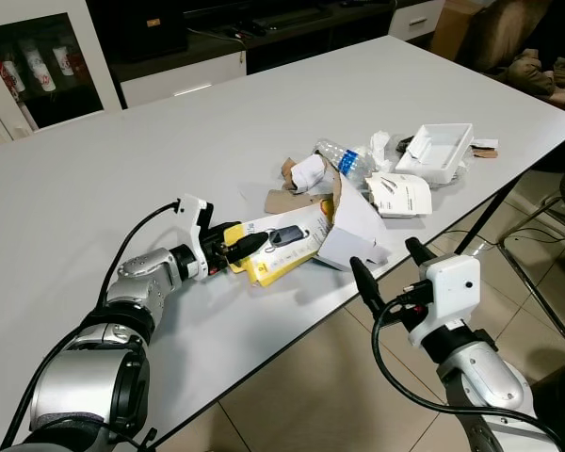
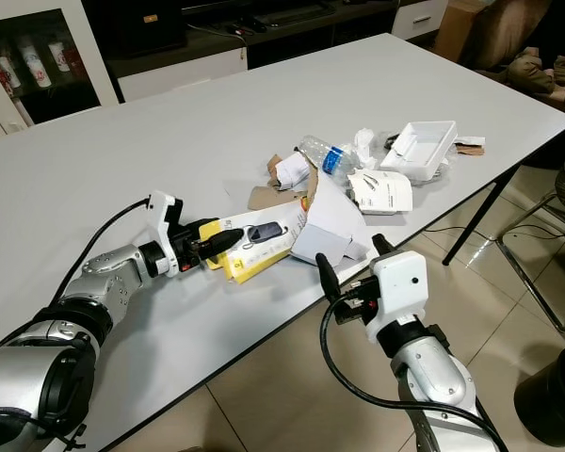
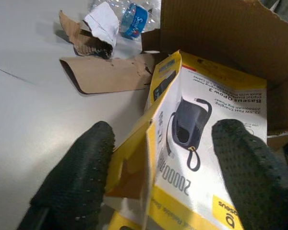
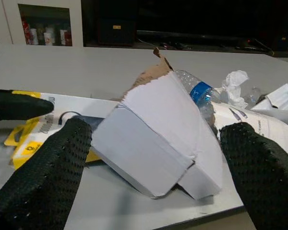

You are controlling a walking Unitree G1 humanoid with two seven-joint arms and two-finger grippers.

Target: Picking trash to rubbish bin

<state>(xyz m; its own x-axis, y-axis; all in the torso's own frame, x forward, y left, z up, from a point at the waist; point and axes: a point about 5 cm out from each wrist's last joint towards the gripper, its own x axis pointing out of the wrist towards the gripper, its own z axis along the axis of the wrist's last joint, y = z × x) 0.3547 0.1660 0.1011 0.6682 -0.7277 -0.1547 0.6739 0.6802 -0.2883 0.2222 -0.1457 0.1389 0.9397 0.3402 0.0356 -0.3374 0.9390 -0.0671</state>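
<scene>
A heap of trash lies near the white table's [image 1: 169, 141] front edge. In it are a yellow and white power bank package [image 1: 282, 247], a torn white cardboard box [image 1: 353, 231], a clear plastic bottle [image 1: 344, 158], crumpled paper [image 1: 308, 172] and brown cardboard [image 1: 287, 200]. My left gripper [image 1: 243, 247] rests low on the table, open, its fingers [image 3: 72, 177] straddling the near end of the package [image 3: 206, 124]. My right gripper [image 1: 391, 266] hangs open just off the table edge, facing the white box [image 4: 153, 139] without touching it.
A white tray [image 1: 436, 151], a printed white pouch [image 1: 400, 195] and tissue [image 1: 379, 143] lie to the right of the heap. A dark round bin [image 2: 551, 395] stands on the floor at the lower right. A chair frame [image 1: 546, 245] is by the table's right side, and a glass cabinet [image 1: 38, 66] stands behind.
</scene>
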